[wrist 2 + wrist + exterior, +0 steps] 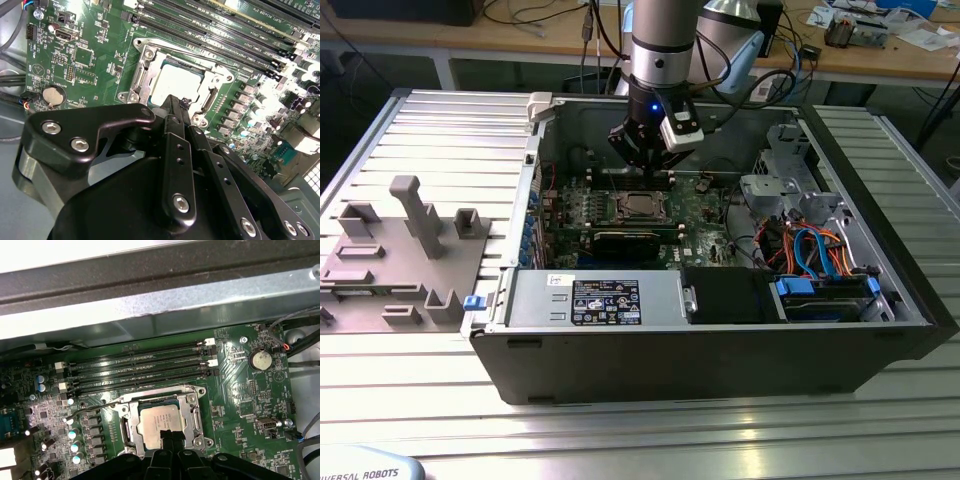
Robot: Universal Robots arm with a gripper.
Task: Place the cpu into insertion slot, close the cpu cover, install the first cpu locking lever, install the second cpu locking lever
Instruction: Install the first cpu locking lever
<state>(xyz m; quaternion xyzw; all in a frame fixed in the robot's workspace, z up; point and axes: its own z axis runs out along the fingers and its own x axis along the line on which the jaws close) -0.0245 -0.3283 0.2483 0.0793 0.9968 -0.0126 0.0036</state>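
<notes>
Fingers (175,145) pinched narrow, holding nothing, tips at the insertion slot's (123,408) edge. The cpu (159,422) lies seated, cpu cover (192,415) down over it. Lever stage, I judge — the seemingly unlatched locking lever (100,407) calls for a firm press under its catch.

The cpu (159,424) lies in the insertion slot (124,432), cpu cover (193,412) over it.

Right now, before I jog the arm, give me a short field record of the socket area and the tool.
chip: flat silver-grey square cpu, seated in the socket
socket: square metal-rimmed insertion slot on the green circuit board
cover: thin silvery cpu cover frame, lying flat around the chip
tool: black tool, shut, tip over the socket's edge, nothing seen in it
</notes>
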